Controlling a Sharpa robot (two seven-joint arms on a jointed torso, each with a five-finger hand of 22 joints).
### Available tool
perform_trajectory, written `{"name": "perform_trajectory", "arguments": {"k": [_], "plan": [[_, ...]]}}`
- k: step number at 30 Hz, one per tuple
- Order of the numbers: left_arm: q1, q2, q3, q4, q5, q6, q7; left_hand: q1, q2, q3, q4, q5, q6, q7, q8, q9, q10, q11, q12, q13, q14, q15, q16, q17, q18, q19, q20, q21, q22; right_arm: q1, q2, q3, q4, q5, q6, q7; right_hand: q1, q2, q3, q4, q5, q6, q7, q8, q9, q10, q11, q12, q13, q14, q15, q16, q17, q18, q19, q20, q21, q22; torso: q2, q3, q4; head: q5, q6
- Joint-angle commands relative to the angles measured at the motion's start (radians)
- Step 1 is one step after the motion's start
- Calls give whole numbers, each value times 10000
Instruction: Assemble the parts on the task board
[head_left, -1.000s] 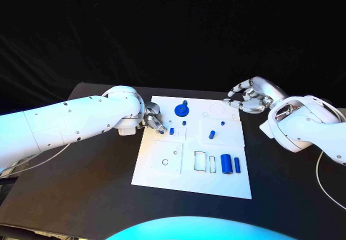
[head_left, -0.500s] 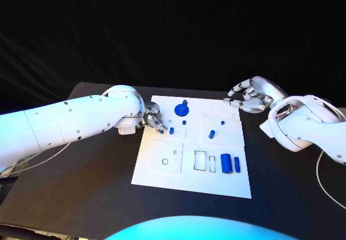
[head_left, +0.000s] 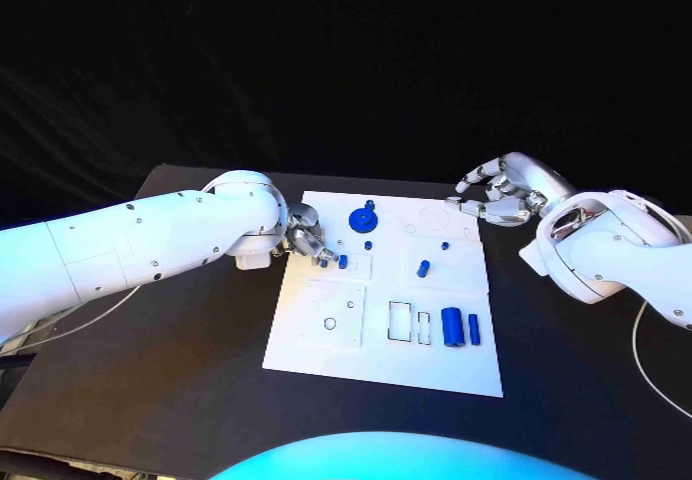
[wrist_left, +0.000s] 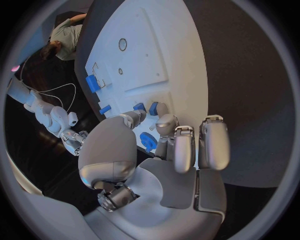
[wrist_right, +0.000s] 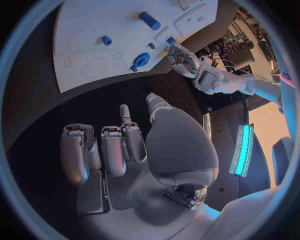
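Two blue cylinders (head_left: 462, 327) lay side by side on the white board near its front edge, long axes running front to back. Farther back, the left hand (head_left: 307, 240) hung over a small blue peg (head_left: 323, 262) at the board's left edge; the right hand (head_left: 499, 193), fingers curled on nothing, hovered beside the far corner.

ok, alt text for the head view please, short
A white task board lies on a black table between two white robot arms. The left hand reaches over the board's far left edge beside small blue parts, and the right hand hovers off the far right corner, fingers curled, holding nothing. A round blue part and two blue cylinders also sit on the board.
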Motion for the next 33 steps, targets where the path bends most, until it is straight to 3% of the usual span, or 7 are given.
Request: {"name": "perform_trajectory", "arguments": {"k": [1,9,12,17,19,25,33], "plan": [[-12,-37,23,45,56,-272,38,-159,22,-158,3,-66,59,-7,33,-26,28,1,36,-34,1039,-53,35,2635,-153,83,-3,31,-3,-8,-2,0,6,-62,69,69,-99,33,-13,12,45,7,-46,63,15,-7,-72,-35,1096,615,-56,-50,635,64,411,-62,-67,1927,13,-4,-5,-11,16],[-12,-220,268,205,676,-1170,223,-284,195,-396,-7,-26,-168,59,-60,-107,-447,58,-443,-779,951,-8,-140,2365,-53,-131,-1,-268,-485,-14,5,0,-12,-51,48,89,-99,33,-13,12,45,7,-46,63,15,-7,-72,-35,1096,615,-56,-50,635,64,411,-62,-67,1927,7,5,-15,-64,35],[-6,-287,353,268,1107,-1874,613,-16,368,-542,-9,74,-855,367,-358,-278,-1961,333,-1838,-2814,509,224,-924,1281,277,-963,134,-1425,-2192,-17,-1,0,-20,-44,39,94,-99,33,-13,12,45,7,-46,63,15,-7,-72,-35,1096,615,-56,-50,635,64,411,-62,-67,1927,-5,6,-1,-122,44],[-2,-286,407,301,1357,-3203,2017,1129,357,-635,-39,163,-1939,1014,-911,-708,-3389,947,-2831,-3645,-858,758,-2812,-996,897,-2745,635,-4269,-5768,-20,-15,0,-21,-35,16,111,-133,35,-25,12,26,0,-45,66,16,-13,-72,-44,1089,613,-56,-54,629,66,407,-63,-76,1922,1,12,21,-176,88],[-2,-240,388,307,1185,-3639,2621,2101,249,-476,-117,154,-2272,1222,-1072,-911,-3976,1153,-3210,-3952,-1485,963,-3540,-1868,1075,-3233,797,-5267,-6835,-20,-13,0,-24,-31,9,123,-138,38,-26,11,26,-1,-45,67,16,-18,-72,-52,1082,610,-56,-60,615,72,393,-63,-99,1907,7,17,21,-188,112],[-49,48,155,261,-318,-4767,4445,4286,-176,208,-888,130,-2732,1465,-1538,-1512,-5158,1447,-4254,-4851,-2685,1204,-4690,-3385,1071,-3347,1038,-5928,-7264,-31,23,0,-81,31,-18,221,-139,43,-24,7,29,-3,-45,69,17,-29,-72,-69,1068,606,-56,-69,594,84,366,-63,-147,1877,4,2,-9,-253,194],[-369,430,-23,-83,-2788,-5406,4988,4788,-678,280,-1274,13,-2935,1467,-1991,-2172,-5433,1476,-5029,-5716,-2813,1219,-4586,-3708,1080,-3277,1060,-5953,-7286,-66,46,-2,-102,74,-13,289,-137,46,-21,3,33,-6,-45,69,17,-54,-72,-106,1038,594,-56,-90,541,101,329,-63,-211,1835,9,7,-11,-361,303]]}}
